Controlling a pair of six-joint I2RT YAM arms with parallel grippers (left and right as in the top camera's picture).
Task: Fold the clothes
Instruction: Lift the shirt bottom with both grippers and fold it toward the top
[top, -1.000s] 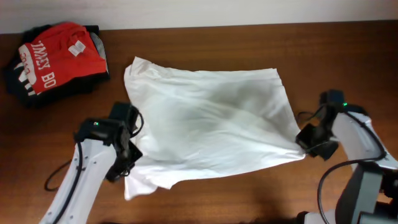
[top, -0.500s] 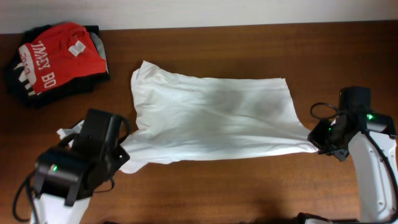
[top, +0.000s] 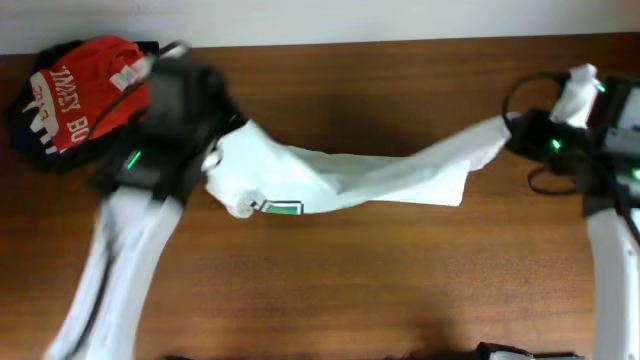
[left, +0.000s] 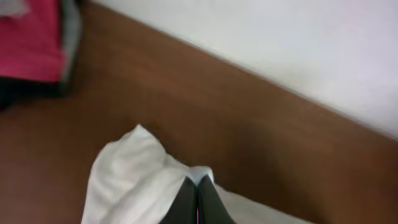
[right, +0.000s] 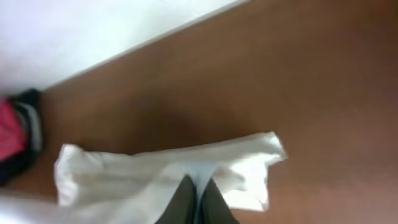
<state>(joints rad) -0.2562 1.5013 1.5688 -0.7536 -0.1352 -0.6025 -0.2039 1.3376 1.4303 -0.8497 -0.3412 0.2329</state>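
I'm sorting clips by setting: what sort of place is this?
Probably a robotics lab bench: a wooden table against a plain white wall, two robot arms holding a white T-shirt between them, other clothes piled in one corner.

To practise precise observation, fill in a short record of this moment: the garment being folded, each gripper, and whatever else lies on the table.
garment: white T-shirt, stretched between both grippers, sagging in the middle
print: small dark print near its left end
left gripper: shut on the white T-shirt
right gripper: shut on the white T-shirt
elsewhere: red shirt on dark garments, far left corner of table
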